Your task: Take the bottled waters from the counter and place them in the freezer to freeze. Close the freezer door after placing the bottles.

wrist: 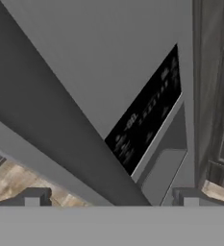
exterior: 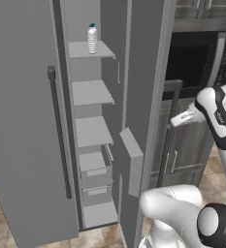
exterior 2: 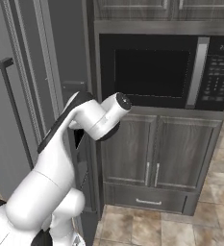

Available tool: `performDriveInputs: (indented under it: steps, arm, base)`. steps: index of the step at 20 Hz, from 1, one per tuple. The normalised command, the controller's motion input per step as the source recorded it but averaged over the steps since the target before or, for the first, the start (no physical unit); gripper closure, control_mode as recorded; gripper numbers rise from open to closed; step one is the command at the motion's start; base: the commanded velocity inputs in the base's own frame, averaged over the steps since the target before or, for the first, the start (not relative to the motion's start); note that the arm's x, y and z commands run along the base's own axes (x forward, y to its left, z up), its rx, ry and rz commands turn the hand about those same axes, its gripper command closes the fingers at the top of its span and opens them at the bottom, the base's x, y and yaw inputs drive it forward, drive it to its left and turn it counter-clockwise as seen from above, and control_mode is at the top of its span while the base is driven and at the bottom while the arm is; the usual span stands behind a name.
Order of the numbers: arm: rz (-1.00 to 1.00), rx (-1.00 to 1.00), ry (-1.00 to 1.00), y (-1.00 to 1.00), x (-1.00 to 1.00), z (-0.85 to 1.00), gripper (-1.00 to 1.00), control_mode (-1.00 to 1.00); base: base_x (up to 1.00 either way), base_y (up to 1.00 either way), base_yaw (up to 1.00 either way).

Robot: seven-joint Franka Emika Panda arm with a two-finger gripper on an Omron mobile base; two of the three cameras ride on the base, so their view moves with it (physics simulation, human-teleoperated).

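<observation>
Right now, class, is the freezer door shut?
No: the freezer door stands swung open, showing grey shelves and one bottled water on the top shelf.

Freezer [exterior: 92, 145] stood open, its door [exterior: 143, 121] swung out toward me, edge-on, a bin on its inner face. One bottled water [exterior: 92, 38] stood upright on the top shelf, teal cap up. Shelves below it were bare; drawers sat low in the compartment. My arm [exterior: 216, 116] reached in from the right, beside the door's outer side. Black microwave [exterior: 201, 60] sat behind it.
</observation>
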Motion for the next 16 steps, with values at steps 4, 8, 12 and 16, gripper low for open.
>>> performDriveInputs:
  steps: [4,8,12,16]
  arm:
    - [0.15,0.0,0.0,0.07,0.15,0.0,-1.0,-1.0]
    - [0.11,0.0,0.0,0.0,0.23,0.0,-1.0,-1.0]
    - [0.1,0.0,0.0,0.0,0.18,0.0,-1.0,-1.0]
    - [0.11,0.0,-0.01,0.02,0.14,-0.01,-1.0,-1.0]
  base:
    - [0.0,0.0,0.0]
    - [0.0,0.0,0.0]
    - [0.0,0.0,0.0]
    - [0.0,0.0,0.0]
